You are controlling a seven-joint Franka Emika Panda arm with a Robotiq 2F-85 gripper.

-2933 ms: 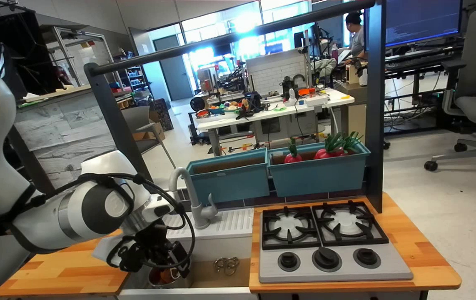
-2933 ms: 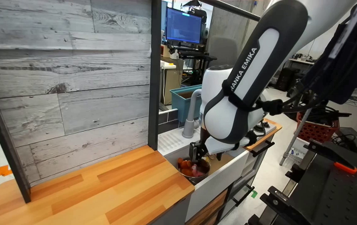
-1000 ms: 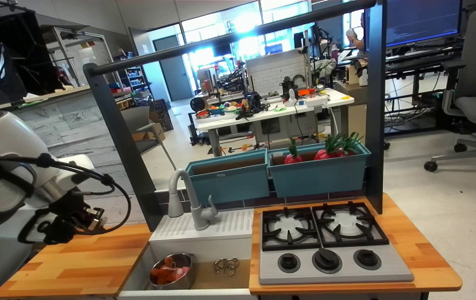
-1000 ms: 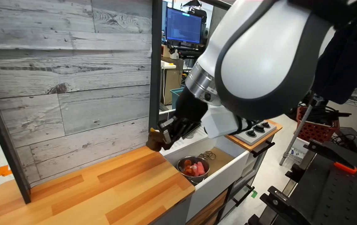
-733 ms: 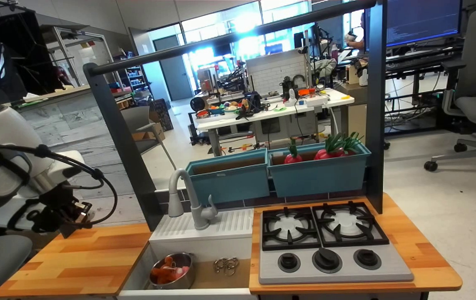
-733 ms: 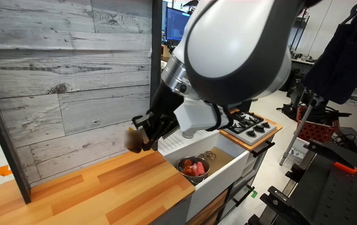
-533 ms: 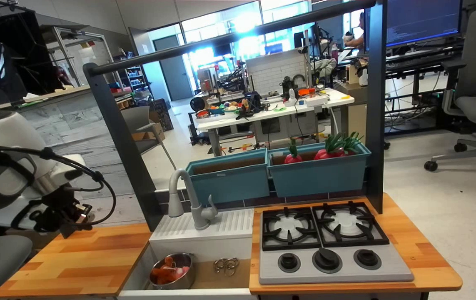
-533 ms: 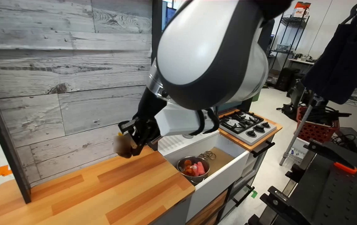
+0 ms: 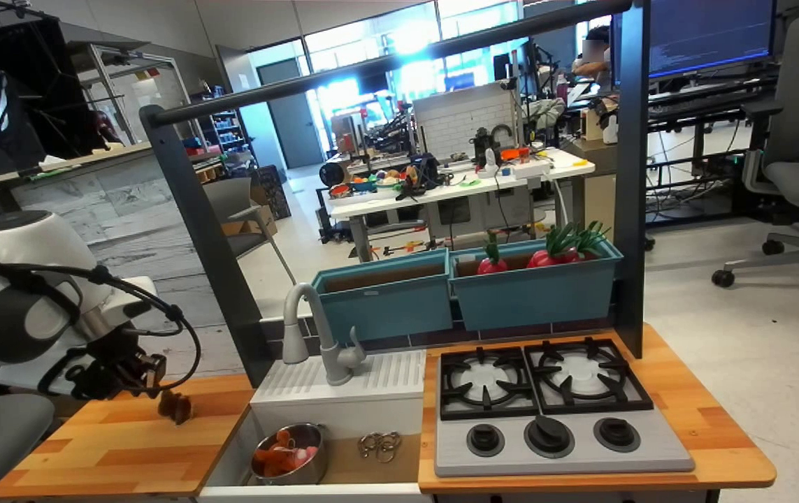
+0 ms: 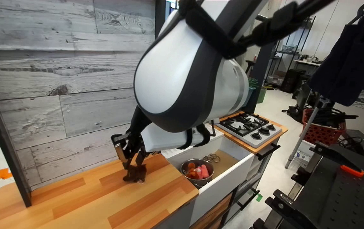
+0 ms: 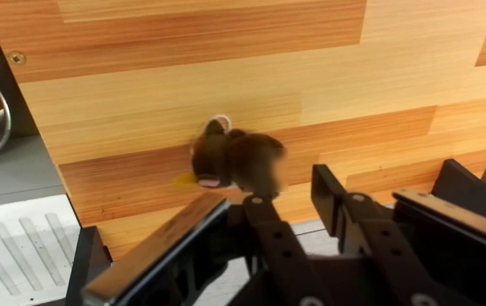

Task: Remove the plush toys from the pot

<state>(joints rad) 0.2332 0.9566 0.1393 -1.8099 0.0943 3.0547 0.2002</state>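
A brown plush toy [image 11: 211, 159] with a yellow part and a white loop shows blurred over the wooden counter [image 11: 162, 102] in the wrist view. My gripper [image 11: 291, 191] stands open above the counter, its fingers apart and nothing between them. In an exterior view the brown toy [image 10: 135, 174] is just under the fingertips; whether it rests on the wood or is still dropping, I cannot tell. The steel pot [image 9: 310, 473] sits in the sink, holding orange plush toys [image 9: 275, 461] and pink ones [image 10: 204, 171]. Only the pot's edge enters the wrist view.
Silver rings [image 9: 379, 445] lie in the sink beside the pot. The grey faucet [image 9: 333, 356] and ribbed drainboard stand behind it. A stove [image 9: 560, 447] is on the far side of the sink. The plank wall [image 10: 73, 111] and a black post [image 9: 203, 244] border the counter.
My gripper came out of the pot and over the counter with the brown toy held. Since half a second ago it has opened, and the toy has come away downward.
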